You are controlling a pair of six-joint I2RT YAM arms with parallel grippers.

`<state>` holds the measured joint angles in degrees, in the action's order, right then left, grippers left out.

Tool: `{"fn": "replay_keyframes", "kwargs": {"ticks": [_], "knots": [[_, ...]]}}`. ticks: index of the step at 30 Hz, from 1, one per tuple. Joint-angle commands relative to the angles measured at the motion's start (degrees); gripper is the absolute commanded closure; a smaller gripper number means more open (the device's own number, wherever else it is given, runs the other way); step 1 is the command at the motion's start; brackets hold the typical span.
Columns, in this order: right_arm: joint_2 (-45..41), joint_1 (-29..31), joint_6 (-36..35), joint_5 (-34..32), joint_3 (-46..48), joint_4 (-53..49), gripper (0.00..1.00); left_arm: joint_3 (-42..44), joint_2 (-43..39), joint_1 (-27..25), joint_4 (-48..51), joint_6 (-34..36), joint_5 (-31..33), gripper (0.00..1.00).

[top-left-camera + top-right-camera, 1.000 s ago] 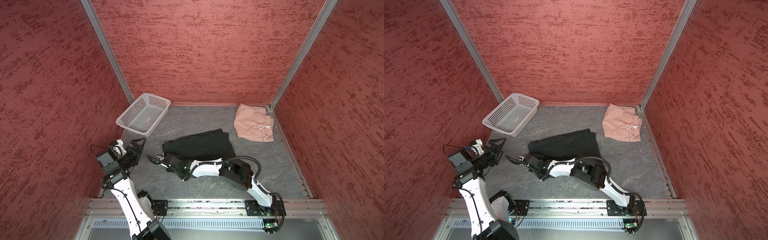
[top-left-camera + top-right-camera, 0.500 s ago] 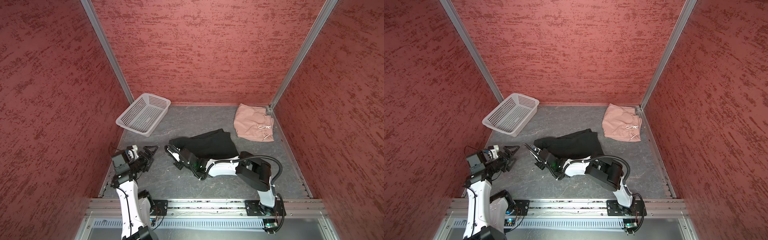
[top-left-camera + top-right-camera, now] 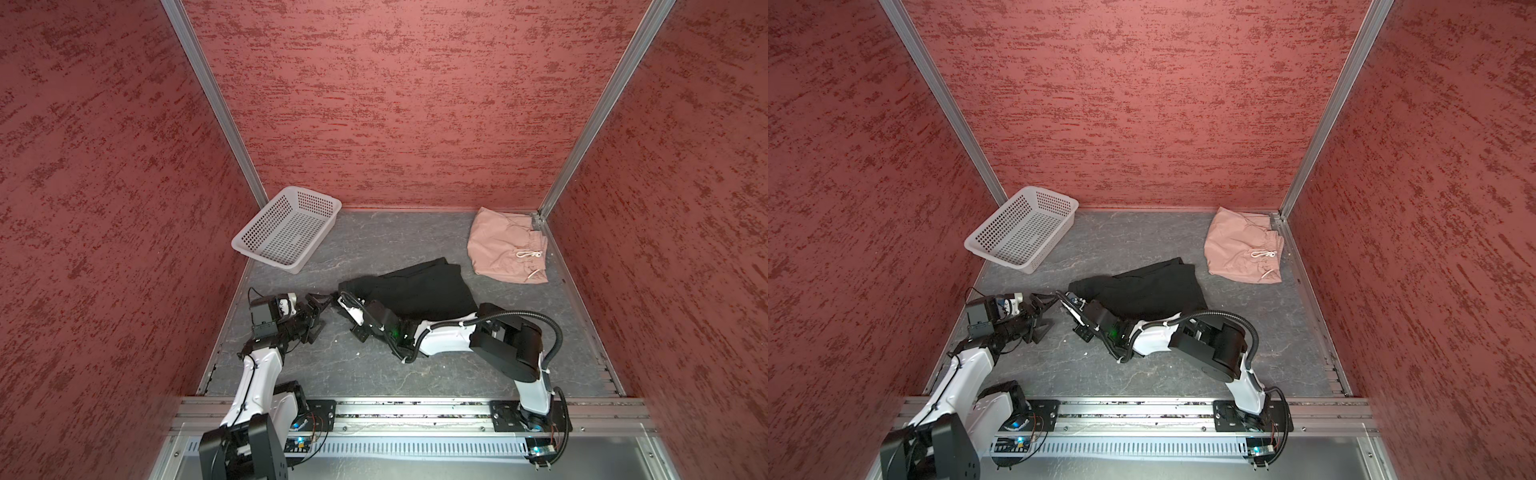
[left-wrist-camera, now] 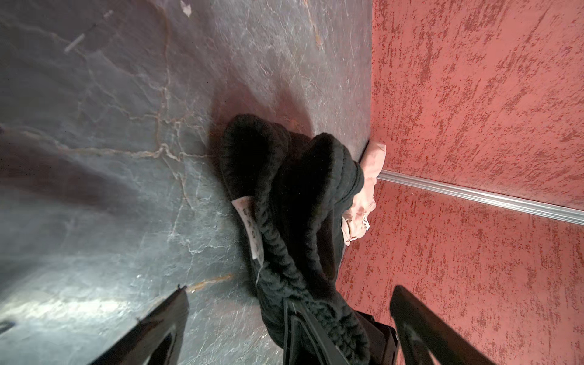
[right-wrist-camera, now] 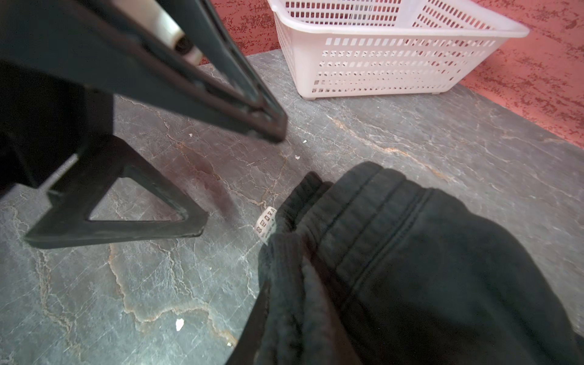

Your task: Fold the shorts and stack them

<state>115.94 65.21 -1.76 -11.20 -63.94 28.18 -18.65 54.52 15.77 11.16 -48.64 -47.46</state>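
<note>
— Where are the black shorts (image 3: pixel 415 291) lying?
— They're lying spread in the middle of the table (image 3: pixel 374 374). The right jaws are pinching the waistband end, closed down onto the cloth.
— And the left jaws?
— They're hovering just beside that same end, gaping wide and holding nothing.
— The pink shorts (image 3: pixel 503 249)?
— They're sitting in the far right corner, well apart from the white basket (image 3: pixel 266 258) at the far left.

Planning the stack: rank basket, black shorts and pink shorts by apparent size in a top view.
Black shorts and basket: about alike; the right arm covers part of the shorts.
Pink shorts: slightly smaller.
</note>
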Motion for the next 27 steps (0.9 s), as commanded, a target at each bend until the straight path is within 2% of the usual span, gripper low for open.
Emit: {"fn": "replay_keyframes", "kwargs": {"ticks": [1,8,17,24,26,27], "knots": [[0.3,0.2,-0.8,1.7,-0.5,3.3,1.0,-0.7,3.0,-2.8,-5.4,-0.2,1.0,0.01],[1.5,0.2,-1.6,2.1,-2.1,2.7,1.0,-1.9,5.2,-6.4,-6.5,0.6,5.1,0.01],[2.1,0.2,-1.8,2.9,-2.2,2.6,1.0,-5.3,12.3,-10.2,-8.9,3.0,6.8,0.01],[2.5,0.2,-1.7,2.3,-3.2,2.8,1.0,-4.7,14.4,-13.6,-10.9,2.6,8.0,0.0],[2.4,0.2,-1.6,2.6,-3.2,3.2,1.0,-4.1,15.1,-13.7,-12.4,2.3,8.1,0.06],[2.3,0.2,-1.6,2.8,-3.2,3.3,1.0,-4.0,15.5,-13.7,-13.3,2.3,7.9,0.12]]}}
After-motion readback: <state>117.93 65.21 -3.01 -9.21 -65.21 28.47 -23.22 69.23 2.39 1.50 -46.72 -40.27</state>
